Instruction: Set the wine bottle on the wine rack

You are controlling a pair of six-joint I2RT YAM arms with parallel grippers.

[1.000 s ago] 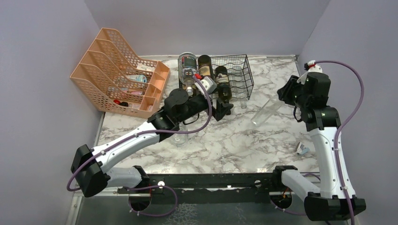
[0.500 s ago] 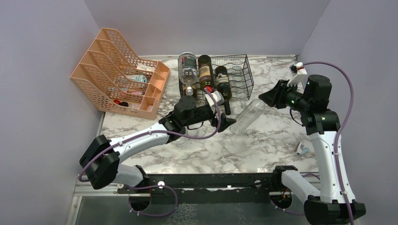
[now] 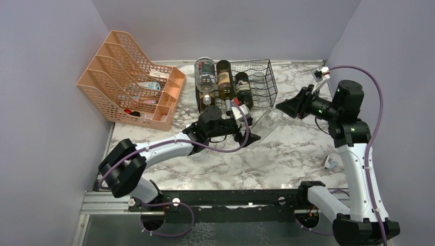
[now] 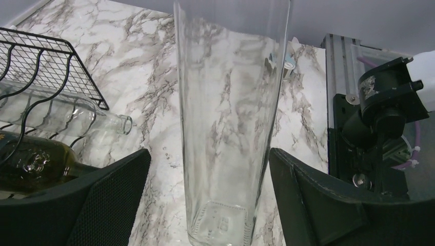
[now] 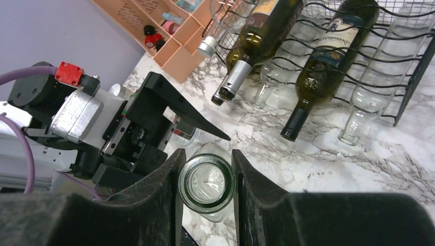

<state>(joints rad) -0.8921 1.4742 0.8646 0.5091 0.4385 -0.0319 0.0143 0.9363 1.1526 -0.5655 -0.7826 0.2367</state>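
**Bottle swung across for a two-arm hold**

A second ago the wine bottle (image 4: 228, 128) hangs off at 3 o'clock, well apart from the left arm. Since then the right arm has swung it in toward the table (image 3: 287, 154) centre, and the left arm has reached out toward 3 o'clock to meet it.

The bottle is clear glass and now slants in the air at about 5 o'clock from the wine rack (image 3: 259, 77). Its neck points up toward 2 o'clock and its base down toward 8 o'clock.

The right gripper (image 5: 207, 169) is clamped on the neck just below the mouth. The left gripper (image 4: 209, 154) is spread wide with the base between its fingers, and a gap shows on each side, so it is not gripping yet.

This looks like the start of a handover or a shared hold. Closing the left gripper on the base seems the natural next move, because a bottle gripped only at the neck is hard to lay flat.

The rack stands at 12 o'clock and already holds several bottles (image 3: 224, 77) toward its 9 o'clock side. The 3 o'clock end of the top tier looks free. The task's bottle is not yet on the rack.
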